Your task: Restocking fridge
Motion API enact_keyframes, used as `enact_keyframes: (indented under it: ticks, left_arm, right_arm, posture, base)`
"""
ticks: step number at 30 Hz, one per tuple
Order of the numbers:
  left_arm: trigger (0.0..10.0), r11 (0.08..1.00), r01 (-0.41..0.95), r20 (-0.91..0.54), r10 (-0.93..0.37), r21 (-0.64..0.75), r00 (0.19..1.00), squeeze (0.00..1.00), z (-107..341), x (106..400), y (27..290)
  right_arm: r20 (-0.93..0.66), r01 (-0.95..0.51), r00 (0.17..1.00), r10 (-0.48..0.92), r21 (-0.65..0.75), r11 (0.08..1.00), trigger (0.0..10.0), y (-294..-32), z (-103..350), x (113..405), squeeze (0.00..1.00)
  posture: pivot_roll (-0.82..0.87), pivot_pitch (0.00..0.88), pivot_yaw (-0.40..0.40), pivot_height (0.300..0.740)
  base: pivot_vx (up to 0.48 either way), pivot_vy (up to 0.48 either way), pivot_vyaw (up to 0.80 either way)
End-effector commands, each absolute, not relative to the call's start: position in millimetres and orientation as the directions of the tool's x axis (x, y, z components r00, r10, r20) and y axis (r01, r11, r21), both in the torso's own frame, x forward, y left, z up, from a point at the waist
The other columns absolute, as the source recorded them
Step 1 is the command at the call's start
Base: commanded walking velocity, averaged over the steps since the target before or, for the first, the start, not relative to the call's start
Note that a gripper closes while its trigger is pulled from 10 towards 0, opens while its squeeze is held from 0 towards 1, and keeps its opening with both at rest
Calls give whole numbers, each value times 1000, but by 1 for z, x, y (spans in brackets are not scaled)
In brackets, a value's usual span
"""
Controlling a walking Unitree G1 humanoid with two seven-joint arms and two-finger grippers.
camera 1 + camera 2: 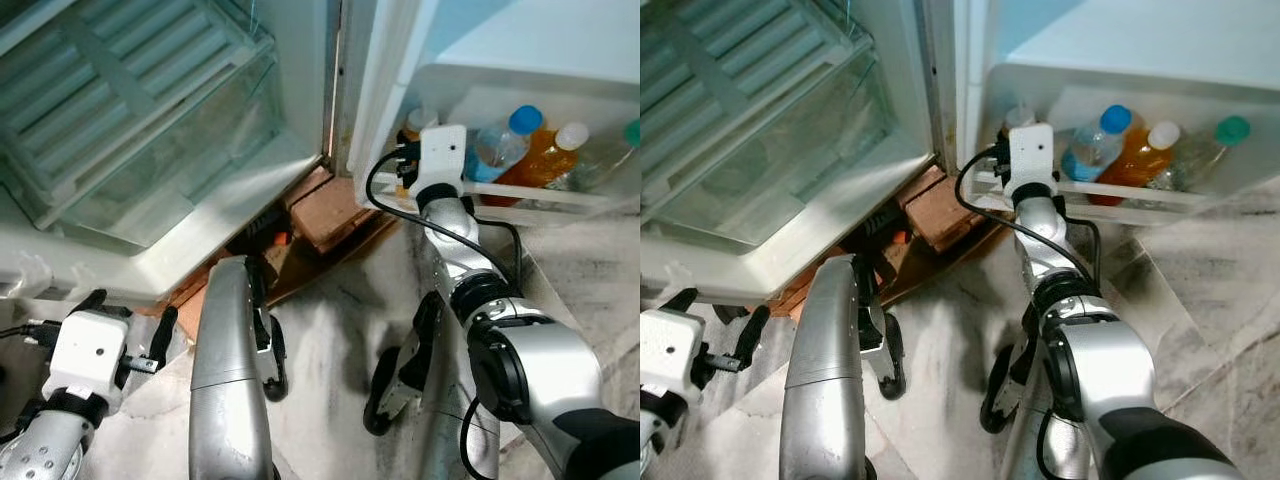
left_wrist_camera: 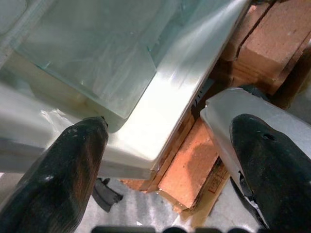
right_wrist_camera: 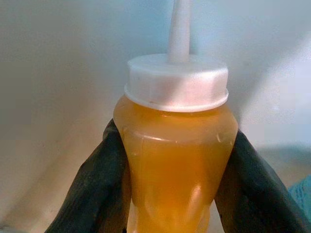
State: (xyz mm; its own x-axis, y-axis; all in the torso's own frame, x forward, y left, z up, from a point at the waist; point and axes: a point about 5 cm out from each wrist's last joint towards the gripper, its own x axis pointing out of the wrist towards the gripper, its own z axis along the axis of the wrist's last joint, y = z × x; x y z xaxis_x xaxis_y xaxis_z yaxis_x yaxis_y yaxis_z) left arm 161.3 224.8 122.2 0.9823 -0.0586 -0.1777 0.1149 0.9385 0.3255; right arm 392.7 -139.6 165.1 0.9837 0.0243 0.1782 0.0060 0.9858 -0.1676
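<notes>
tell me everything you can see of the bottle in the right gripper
The squeeze bottle is clear plastic full of amber liquid, with a white cap and a slim white nozzle pointing up. It stands upright between the right gripper's two black fingers, which press its sides, at the hinge end of the white fridge door shelf, beside other bottles.

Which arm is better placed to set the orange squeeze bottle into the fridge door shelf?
The right. The right gripper is shut on the orange squeeze bottle and reaches into the door shelf beside the other bottles. The left gripper is open and holds nothing, low by the bricks.
</notes>
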Motion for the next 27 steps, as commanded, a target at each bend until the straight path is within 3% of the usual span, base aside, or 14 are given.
enact_keyframes:
  ticks: [1, 19, 27]
  left_arm:
    - [10000, 940, 109, -215, -40, 322, 976, 0, 114, 157, 227]
    - [10000, 952, 70, -114, -37, 297, 993, 0, 110, 198, 217]
    - [10000, 952, 63, -85, -40, 299, 996, 0, 108, 216, 218]
  right_arm:
    - [85, 47, 996, -37, -127, 991, 10000, -151, 145, 388, 1000]
    - [389, 31, 918, 73, -255, 966, 10000, -134, 210, 397, 1000]
    - [382, -17, 917, 114, -248, 969, 10000, -128, 208, 396, 1000]
  posture:
    - [340, 425, 13, 516]
    - [263, 316, -32, 516]
    - [230, 273, -42, 516]
  base:
    - [0, 0, 0]
    - [0, 0, 0]
    - [0, 0, 0]
